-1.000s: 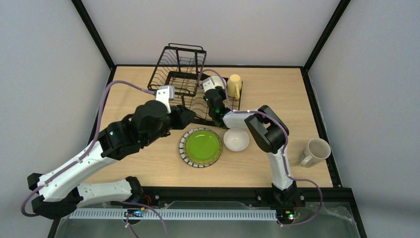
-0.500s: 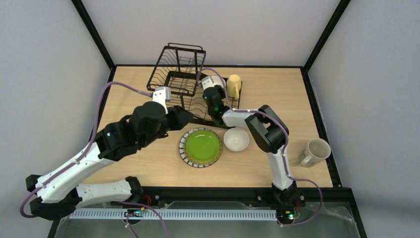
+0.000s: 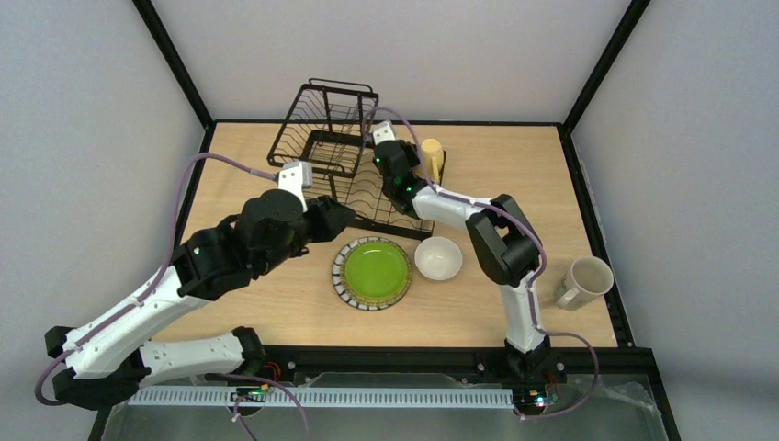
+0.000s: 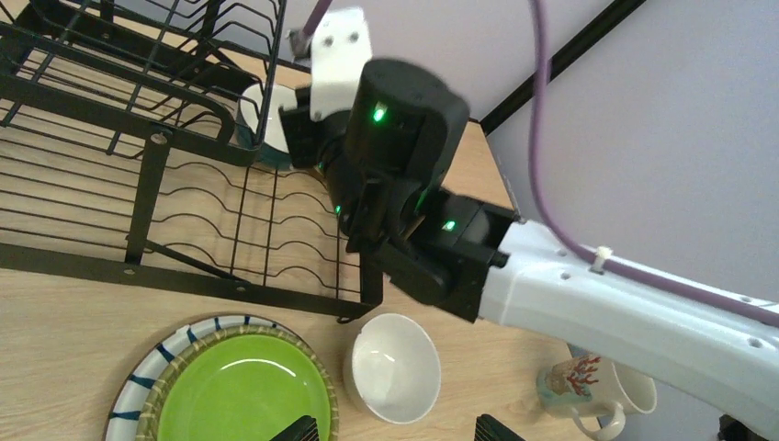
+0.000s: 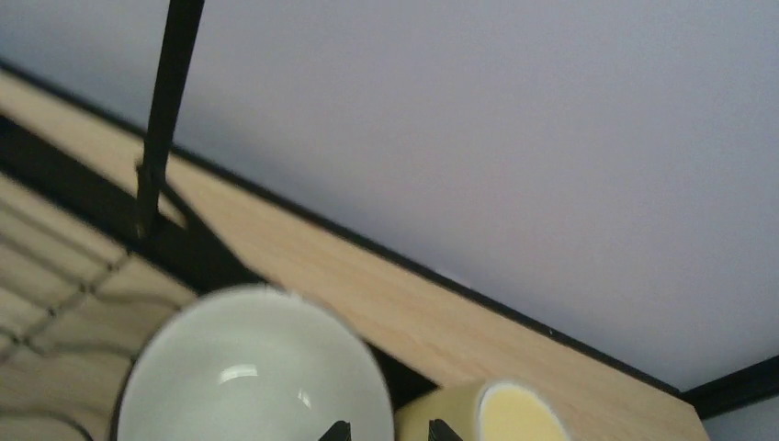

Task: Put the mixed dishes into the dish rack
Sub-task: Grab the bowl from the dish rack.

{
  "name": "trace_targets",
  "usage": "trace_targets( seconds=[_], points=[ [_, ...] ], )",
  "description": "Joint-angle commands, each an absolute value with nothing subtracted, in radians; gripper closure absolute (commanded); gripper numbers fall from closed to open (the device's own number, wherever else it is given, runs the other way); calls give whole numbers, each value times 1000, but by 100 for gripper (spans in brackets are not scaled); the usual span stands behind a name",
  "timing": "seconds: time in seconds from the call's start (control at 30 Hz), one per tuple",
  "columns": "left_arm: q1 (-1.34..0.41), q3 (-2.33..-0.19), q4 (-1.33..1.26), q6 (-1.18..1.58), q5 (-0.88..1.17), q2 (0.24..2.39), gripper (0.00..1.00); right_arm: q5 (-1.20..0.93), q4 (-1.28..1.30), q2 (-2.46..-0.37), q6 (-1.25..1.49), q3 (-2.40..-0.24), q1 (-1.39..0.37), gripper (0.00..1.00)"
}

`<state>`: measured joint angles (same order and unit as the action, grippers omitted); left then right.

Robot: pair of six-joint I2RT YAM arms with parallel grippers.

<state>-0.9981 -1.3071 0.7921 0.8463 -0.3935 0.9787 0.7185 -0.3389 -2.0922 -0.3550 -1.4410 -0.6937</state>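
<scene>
The black wire dish rack (image 3: 321, 138) stands at the back of the table. My right gripper (image 3: 384, 145) reaches over its flat tray beside the raised tier, part open at the rim of the blue-outside bowl (image 5: 253, 372). The left wrist view shows that bowl (image 4: 253, 110) against the right gripper (image 4: 285, 138). The yellow mug (image 3: 432, 158) lies just right of it. In front of the rack sit the green plate (image 3: 372, 272), the white bowl (image 3: 438, 258) and, far right, the cream mug (image 3: 583, 280). My left gripper (image 3: 340, 216) hovers open above the front of the rack.
The right arm's forearm (image 3: 459, 207) stretches across the rack's front right corner. Black frame rails (image 3: 174, 55) and grey walls bound the table on three sides. Bare wood (image 3: 514, 165) lies right of the rack.
My right gripper has risen a little over the rack. The left arm has drifted slightly left, still open.
</scene>
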Motion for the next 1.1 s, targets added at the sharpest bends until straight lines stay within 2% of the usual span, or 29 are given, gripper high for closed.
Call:
trace_targets(
  seconds=[0.0,0.4,0.63,1.07],
  points=[
    [-994,-1299,771,843,-403,968,1,670,-240,-2006,-253,-1593,-683,53],
    [-994,-1329,779,789,-403,1015,1,611,25,-2113,-140,-1864,-599,52],
    [-994,-1353,776,706,-380,1095,1,370,203,-2231,-77,-2092,-473,52],
    [-986,-1472,792,550,-347,1279,1,74,382,-2387,-53,-2197,-418,51]
  ],
)
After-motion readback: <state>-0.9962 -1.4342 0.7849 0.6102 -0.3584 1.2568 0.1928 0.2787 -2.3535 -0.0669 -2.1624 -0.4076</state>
